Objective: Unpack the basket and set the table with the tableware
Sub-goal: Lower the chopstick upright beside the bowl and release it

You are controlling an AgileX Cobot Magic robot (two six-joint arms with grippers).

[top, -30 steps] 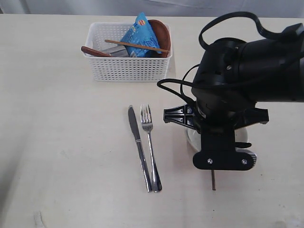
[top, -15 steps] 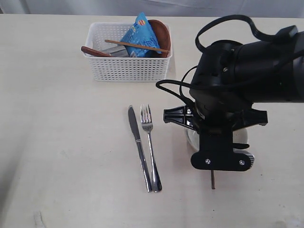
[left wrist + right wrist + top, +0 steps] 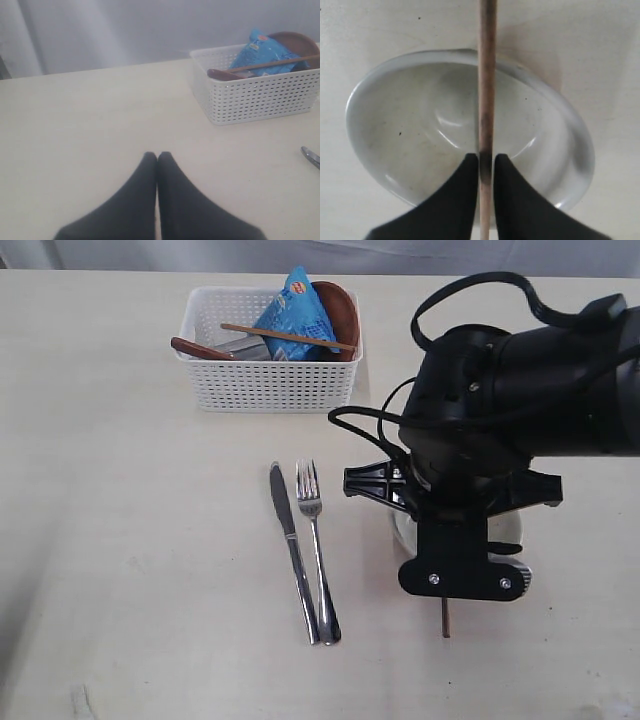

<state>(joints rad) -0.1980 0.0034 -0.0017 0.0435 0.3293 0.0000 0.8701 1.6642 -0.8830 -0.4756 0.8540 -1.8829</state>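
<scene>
My right gripper (image 3: pixel 486 159) hangs over the cream bowl (image 3: pixel 420 125) right of the fork. A wooden chopstick (image 3: pixel 486 75) lies across the bowl between its fingers, which are open with a thin gap on each side. The chopstick's end (image 3: pixel 445 618) sticks out below the black wrist, and only the bowl's edge (image 3: pixel 402 530) shows. The steel knife (image 3: pixel 293 550) and fork (image 3: pixel 316 550) lie side by side on the table (image 3: pixel 150 540). The white basket (image 3: pixel 270 385) holds another chopstick (image 3: pixel 288 337), a wooden spoon (image 3: pixel 200 349) and a brown plate (image 3: pixel 340 310). My left gripper (image 3: pixel 157 156) is shut and empty above bare table.
A blue snack packet (image 3: pixel 295 310) stands in the basket. In the left wrist view the basket (image 3: pixel 260 97) is ahead to one side and the knife's tip (image 3: pixel 311 156) shows at the frame edge. The right arm's black bulk and cables cover the right of the table.
The right wrist has barely moved over the bowl, the chopstick's end shifting a little with it. The left gripper, basket, knife and fork have not moved.
</scene>
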